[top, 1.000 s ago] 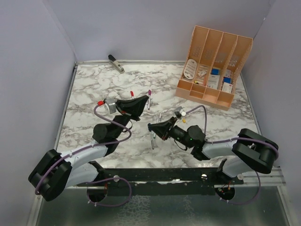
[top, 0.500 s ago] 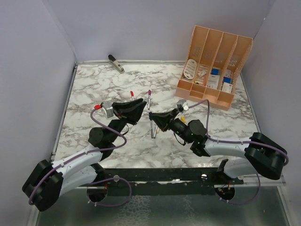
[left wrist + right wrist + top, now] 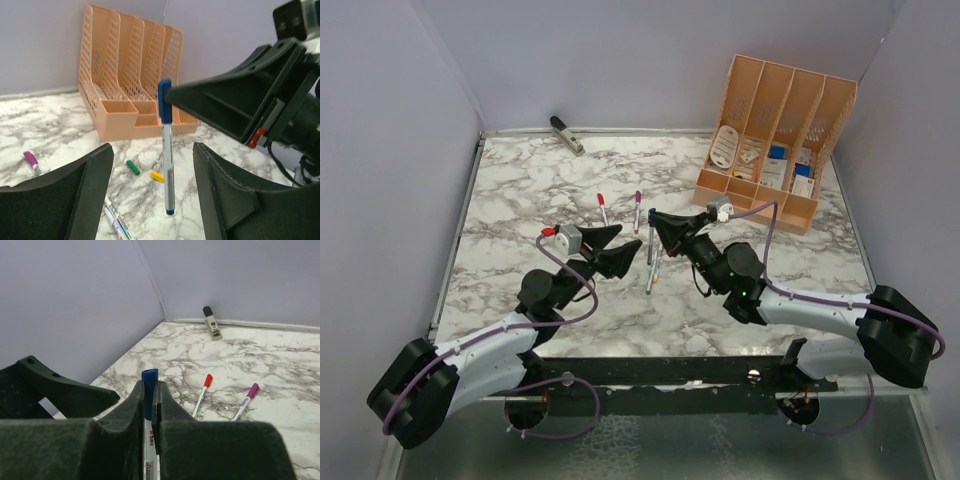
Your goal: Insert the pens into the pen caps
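Blue-capped pen point(image 3: 167, 165) hangs pinched in the right gripper point(image 3: 149, 395); left gripper point(image 3: 152, 150) gapes empty. Not done yet, so next: hand it over to the left gripper.

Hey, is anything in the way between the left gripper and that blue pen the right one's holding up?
Nothing visible. The blue pen hangs upright from the right gripper, in open air ahead of the left gripper and its spread fingers. The green cap and yellow cap lie on the table, not between them.
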Available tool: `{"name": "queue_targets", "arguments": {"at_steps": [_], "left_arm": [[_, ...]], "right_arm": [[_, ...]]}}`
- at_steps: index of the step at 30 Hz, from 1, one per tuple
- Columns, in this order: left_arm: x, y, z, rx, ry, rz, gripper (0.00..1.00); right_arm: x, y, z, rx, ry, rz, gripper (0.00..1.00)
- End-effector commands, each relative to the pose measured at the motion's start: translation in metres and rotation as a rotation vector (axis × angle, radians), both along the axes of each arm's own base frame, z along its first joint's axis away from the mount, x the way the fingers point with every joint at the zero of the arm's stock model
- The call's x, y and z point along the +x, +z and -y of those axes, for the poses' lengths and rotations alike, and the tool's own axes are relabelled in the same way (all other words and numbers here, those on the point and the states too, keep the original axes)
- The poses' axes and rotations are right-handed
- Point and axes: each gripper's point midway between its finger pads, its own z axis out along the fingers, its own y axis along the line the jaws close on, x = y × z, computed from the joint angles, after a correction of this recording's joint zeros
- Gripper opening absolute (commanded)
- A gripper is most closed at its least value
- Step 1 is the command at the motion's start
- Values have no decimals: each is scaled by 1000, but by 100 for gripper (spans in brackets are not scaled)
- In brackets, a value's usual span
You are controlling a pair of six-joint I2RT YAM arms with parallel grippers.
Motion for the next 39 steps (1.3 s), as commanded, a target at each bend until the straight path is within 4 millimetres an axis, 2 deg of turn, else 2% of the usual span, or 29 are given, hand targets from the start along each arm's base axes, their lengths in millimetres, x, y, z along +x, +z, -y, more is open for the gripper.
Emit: {"name": "queue_targets", "arguments": {"at_steps": [1, 5, 13, 15, 16, 17, 19, 21, 26, 29, 31, 33, 36, 39], "left_arm": [[1, -12, 16, 66, -61, -15, 70], [7, -23, 27, 95, -88, -48, 72], [12, -22, 42, 88, -138, -54, 73], [13, -24, 46, 86, -150, -62, 70], [14, -25, 47, 84, -155, -66, 62], [14, -26, 49, 82, -162, -70, 49], [15, -27, 53, 82, -177, -77, 19], [16, -29, 55, 85, -186, -87, 0], [26, -33, 53, 88, -143, -126, 0], [42, -45, 48, 119, -72, -194, 0], [61, -58, 37, 134, 4, -265, 0], [78, -74, 24, 146, 67, -347, 0], [105, -106, 1, 179, 173, -488, 0], [125, -127, -21, 177, 263, -585, 0]], "right_arm": [[6, 19, 6, 16, -38, 29, 1], [2, 19, 0, 29, 0, 21, 1], [-2, 12, -14, 34, 63, 3, 1], [-2, 10, -16, 36, 73, -3, 1], [-2, 10, -18, 37, 77, -2, 1], [-2, 9, -18, 35, 78, -4, 1], [-1, 9, -20, 34, 78, -5, 1], [0, 8, -21, 29, 75, -10, 1], [7, 3, -13, 9, 19, -27, 2], [11, 4, -5, -2, -28, -27, 23], [14, 5, 3, -3, -68, -38, 35], [18, 6, 12, -3, -115, -49, 42], [20, 7, 28, -6, -177, -47, 44], [22, 6, 43, -27, -245, -53, 44]]}}
